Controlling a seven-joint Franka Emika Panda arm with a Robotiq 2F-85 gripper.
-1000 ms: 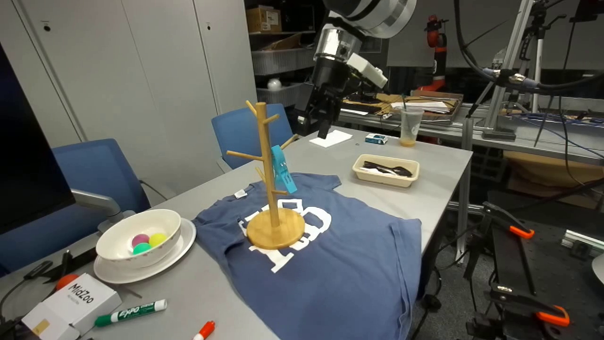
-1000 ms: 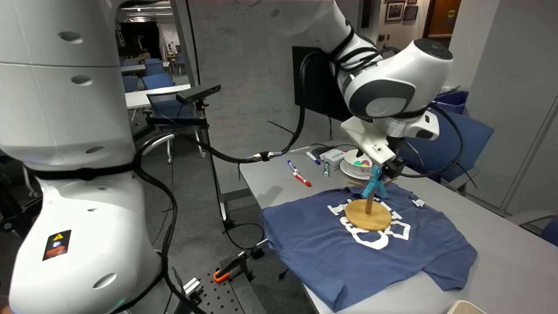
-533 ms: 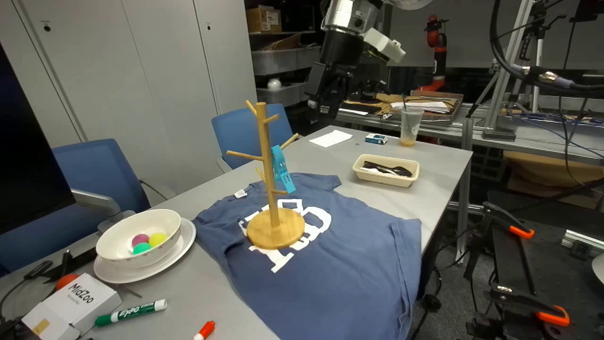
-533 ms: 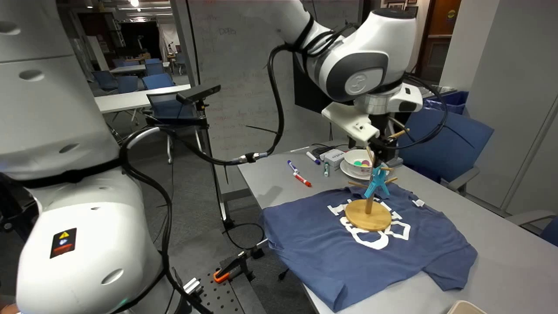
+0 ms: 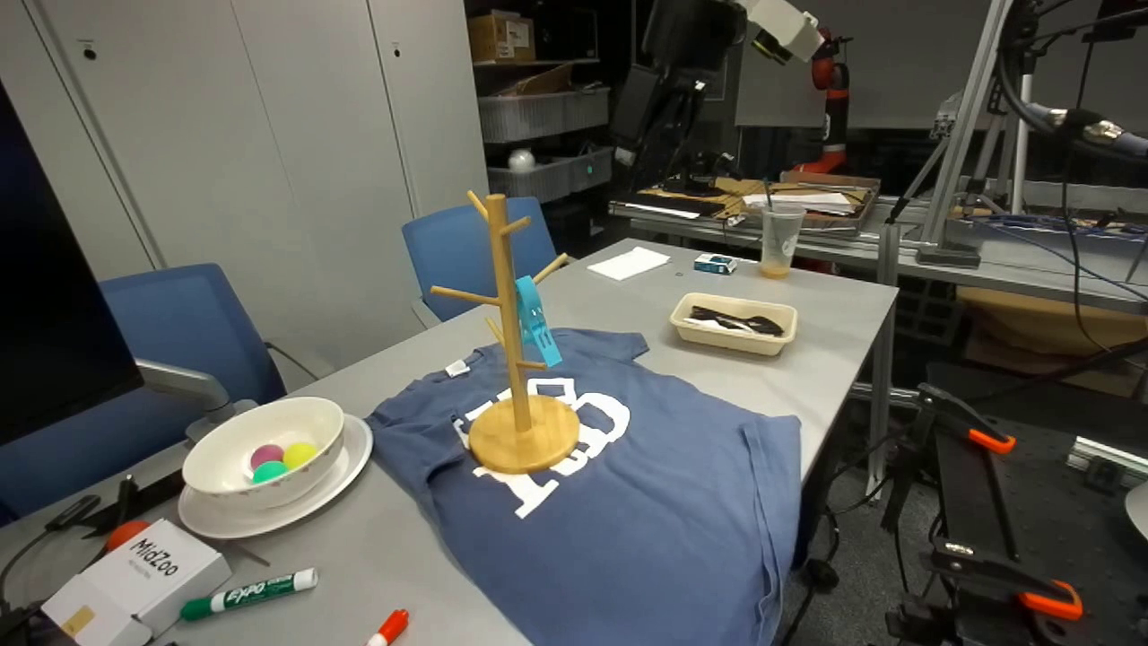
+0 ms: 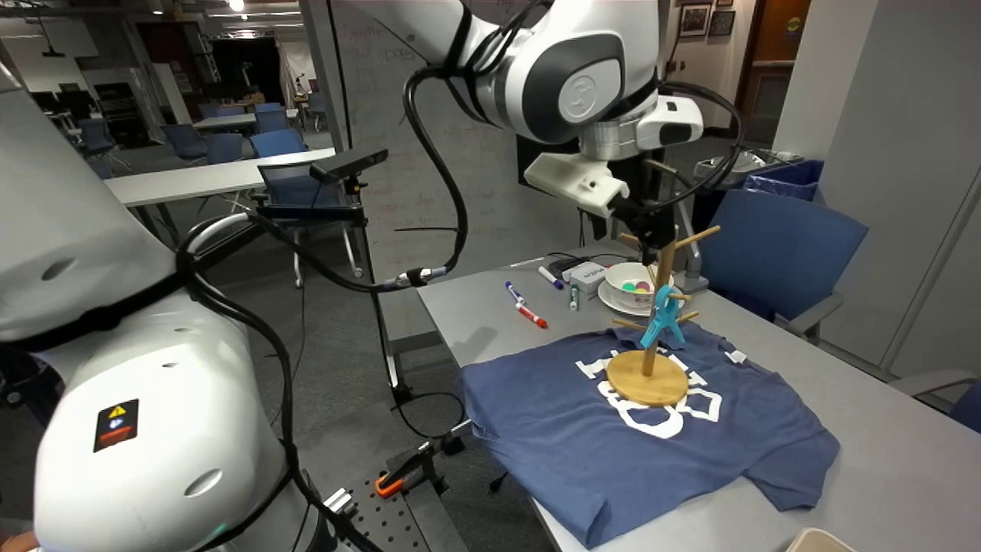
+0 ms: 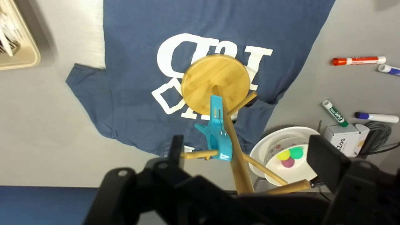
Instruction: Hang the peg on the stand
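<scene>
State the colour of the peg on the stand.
The peg is bright cyan-blue, clearest in the wrist view.

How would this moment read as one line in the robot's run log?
cyan clip peg: hanging on branch | wooden tree stand: upright on blue T-shirt | tool: open, apart from peg

Stand (image 5: 512,332): smooth wood, low sheen, grain streaks showing. Peg (image 7: 214,132): smooth plastic, glossy at the curved end, small metallic glints at mid-body. T-shirt (image 5: 628,489): matt cloth, creased. Bowl (image 5: 224,449): glossy, ceramic-like. White box (image 5: 134,579): card in look, smooth, matt. Table (image 7: 53,125): smooth, faintly shiny. Gripper (image 7: 246,147): mostly matt.
</scene>
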